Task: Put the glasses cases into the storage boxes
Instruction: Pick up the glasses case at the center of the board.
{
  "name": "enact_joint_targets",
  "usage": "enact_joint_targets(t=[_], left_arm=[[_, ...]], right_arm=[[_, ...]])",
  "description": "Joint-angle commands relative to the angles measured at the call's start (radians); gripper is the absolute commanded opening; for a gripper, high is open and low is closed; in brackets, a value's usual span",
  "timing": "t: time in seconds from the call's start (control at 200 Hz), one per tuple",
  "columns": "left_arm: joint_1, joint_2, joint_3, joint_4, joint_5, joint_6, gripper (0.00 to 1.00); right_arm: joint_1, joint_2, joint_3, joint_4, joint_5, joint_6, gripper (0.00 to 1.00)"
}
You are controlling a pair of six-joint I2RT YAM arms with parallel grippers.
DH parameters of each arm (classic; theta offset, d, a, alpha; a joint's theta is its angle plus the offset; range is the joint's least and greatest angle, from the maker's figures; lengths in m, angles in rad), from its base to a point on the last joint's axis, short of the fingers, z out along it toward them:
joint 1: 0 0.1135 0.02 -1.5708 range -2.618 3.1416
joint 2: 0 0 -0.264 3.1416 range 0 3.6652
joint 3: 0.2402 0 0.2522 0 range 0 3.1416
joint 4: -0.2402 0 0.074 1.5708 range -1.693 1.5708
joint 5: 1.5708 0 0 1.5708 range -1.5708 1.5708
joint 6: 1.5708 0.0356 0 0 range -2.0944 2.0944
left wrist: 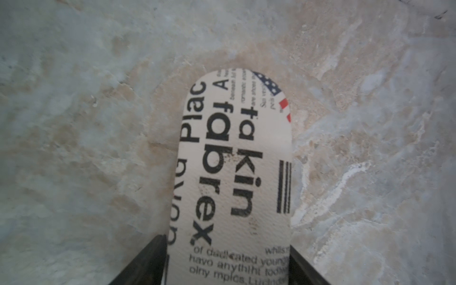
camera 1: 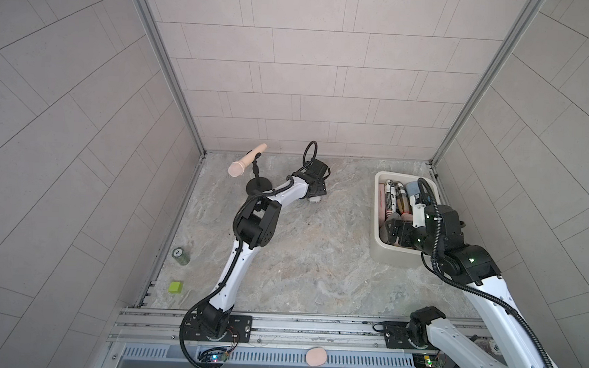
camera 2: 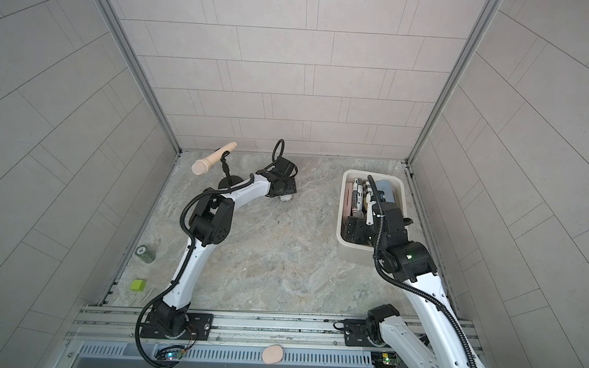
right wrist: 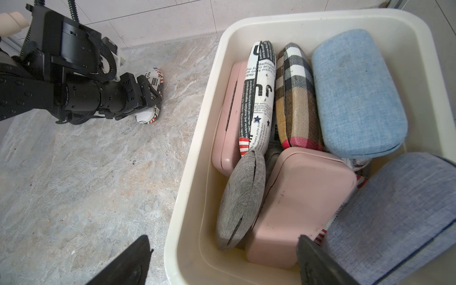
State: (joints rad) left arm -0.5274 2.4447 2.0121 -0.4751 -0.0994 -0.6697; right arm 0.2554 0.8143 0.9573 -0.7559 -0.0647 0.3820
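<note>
A newspaper-print glasses case (left wrist: pixel 237 172) with a flag motif lies on the marble floor at the back middle (camera 1: pixel 314 200). My left gripper (left wrist: pixel 227 243) is shut on it, one black finger pressed against each long side. The cream storage box (right wrist: pixel 320 17) stands at the back right (camera 1: pixel 376 210) in both top views. It holds several cases: light blue (right wrist: pixel 355 93), plaid (right wrist: pixel 296 98), newspaper-print (right wrist: pixel 259 93), pink (right wrist: pixel 296 197), grey (right wrist: pixel 241 197). My right gripper (right wrist: pixel 223 237) hangs open over the box's near-left corner, holding nothing. One finger is outside the rim and one is inside.
A pink microphone on a black stand (camera 1: pixel 244 163) rises just left of the left gripper. A green can (camera 1: pixel 180 255) and a green block (camera 1: pixel 175 286) sit by the left wall. A pink oval pad (camera 1: pixel 316 356) lies on the front rail.
</note>
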Motion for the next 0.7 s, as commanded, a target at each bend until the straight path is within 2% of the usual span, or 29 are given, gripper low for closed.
enact_joint_targets(t=[0.0, 0.16, 0.32, 0.515, 0.695], left_arm=[[0.007, 0.023, 0.008, -0.131, -0.012, 0.063, 0.69], [0.008, -0.018, 0.0, -0.15, 0.019, 0.13, 0.61], [0.007, -0.123, -0.072, -0.108, 0.053, 0.173, 0.57], [0.001, -0.327, -0.246, -0.003, 0.159, 0.165, 0.54], [-0.015, -0.55, -0.482, 0.148, 0.273, 0.108, 0.52]], right_arm=[[0.007, -0.001, 0.023, 0.025, -0.008, 0.012, 0.92], [0.01, 0.001, 0.026, 0.033, -0.016, 0.02, 0.9], [0.019, 0.001, 0.031, 0.036, -0.019, 0.028, 0.88], [0.023, 0.015, 0.064, 0.043, -0.014, 0.034, 0.86], [0.028, 0.029, 0.079, 0.066, -0.016, 0.086, 0.83]])
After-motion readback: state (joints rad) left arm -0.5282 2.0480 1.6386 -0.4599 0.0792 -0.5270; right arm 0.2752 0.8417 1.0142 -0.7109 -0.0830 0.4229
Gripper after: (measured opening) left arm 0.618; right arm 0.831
